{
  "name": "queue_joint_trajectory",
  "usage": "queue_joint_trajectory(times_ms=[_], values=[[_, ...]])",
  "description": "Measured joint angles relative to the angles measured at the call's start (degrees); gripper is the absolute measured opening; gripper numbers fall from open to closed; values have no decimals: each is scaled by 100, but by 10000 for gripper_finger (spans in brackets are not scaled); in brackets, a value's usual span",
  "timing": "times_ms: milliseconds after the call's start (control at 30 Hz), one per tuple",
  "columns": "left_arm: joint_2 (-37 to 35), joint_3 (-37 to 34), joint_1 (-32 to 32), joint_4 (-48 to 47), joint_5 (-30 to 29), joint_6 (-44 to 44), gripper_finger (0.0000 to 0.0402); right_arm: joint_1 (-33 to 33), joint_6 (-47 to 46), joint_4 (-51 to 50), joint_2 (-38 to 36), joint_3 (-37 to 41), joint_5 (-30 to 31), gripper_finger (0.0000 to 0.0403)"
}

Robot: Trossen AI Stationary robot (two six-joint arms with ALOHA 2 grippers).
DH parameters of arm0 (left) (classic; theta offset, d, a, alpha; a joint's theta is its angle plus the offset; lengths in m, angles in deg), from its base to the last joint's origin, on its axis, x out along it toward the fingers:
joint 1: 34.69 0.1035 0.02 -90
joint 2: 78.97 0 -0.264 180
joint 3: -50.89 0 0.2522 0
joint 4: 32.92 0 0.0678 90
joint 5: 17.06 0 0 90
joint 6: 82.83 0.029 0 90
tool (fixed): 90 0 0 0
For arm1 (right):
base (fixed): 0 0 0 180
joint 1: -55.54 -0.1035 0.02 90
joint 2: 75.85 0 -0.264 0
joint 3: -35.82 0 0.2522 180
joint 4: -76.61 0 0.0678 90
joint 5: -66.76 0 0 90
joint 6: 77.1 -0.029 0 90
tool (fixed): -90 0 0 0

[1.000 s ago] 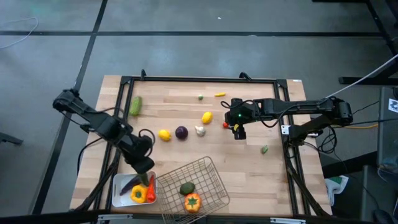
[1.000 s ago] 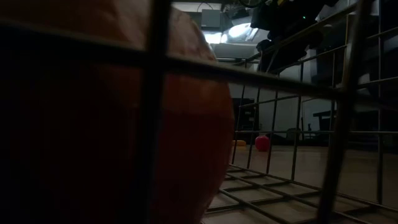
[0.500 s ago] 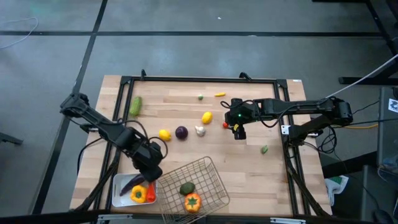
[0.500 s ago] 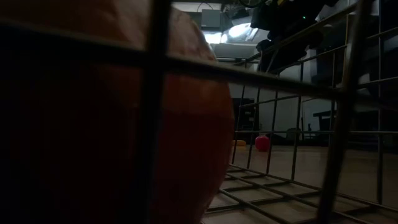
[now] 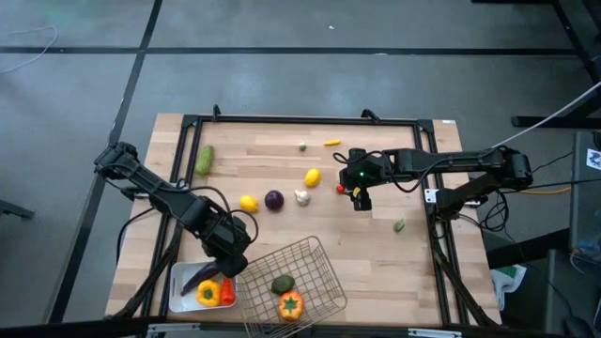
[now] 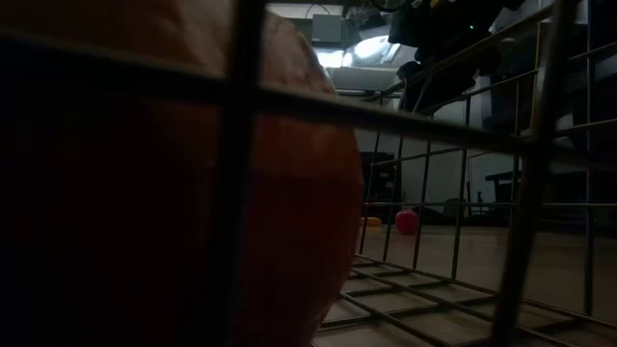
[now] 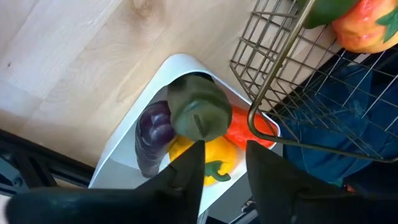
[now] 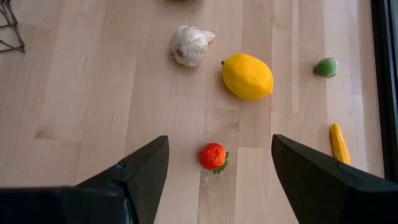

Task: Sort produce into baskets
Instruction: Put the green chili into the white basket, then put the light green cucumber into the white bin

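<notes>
Produce fills my white tray (image 7: 127,146): a purple eggplant (image 7: 152,134) lying along its length beside a yellow pepper (image 7: 208,163) and an orange-red piece (image 7: 244,130). Just above the tray, my left gripper (image 7: 221,155) stands slightly parted, a dull green piece (image 7: 199,111) at its fingertips. Beyond the tray, my right gripper (image 8: 214,163) hangs open over a small red piece (image 8: 212,155), near the lemon (image 8: 247,76) and garlic (image 8: 189,45).

A light wooden table (image 5: 376,263) framed by black rails carries scattered produce: a green cucumber (image 5: 205,159), two lemons (image 5: 248,203), a purple onion (image 5: 273,199), garlic (image 5: 301,197) and a small red piece (image 5: 341,189). A wire basket (image 5: 315,268) and white tray (image 5: 178,282) sit at one edge.
</notes>
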Motion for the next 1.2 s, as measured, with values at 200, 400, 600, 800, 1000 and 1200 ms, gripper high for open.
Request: queue_joint_trajectory(times_ms=[200,400,600,800,1000,1200], values=[[0,0,97,2,21,128,145,0,0,-2,0,0,-1,282],[0,0,401,2,374,387,152,0,2,0,0,0,-1,282],[0,0,913,-38,947,1325,147,0,1,-1,0,0,-1,282],[-95,0,1479,-467,1351,1925,148,0,1,0,0,0,-1,282],[-555,0,2066,-1064,936,2496,144,0,1,3,0,0,-1,282],[-929,0,2749,-1452,-328,2993,143,0,0,6,0,0,-1,282]])
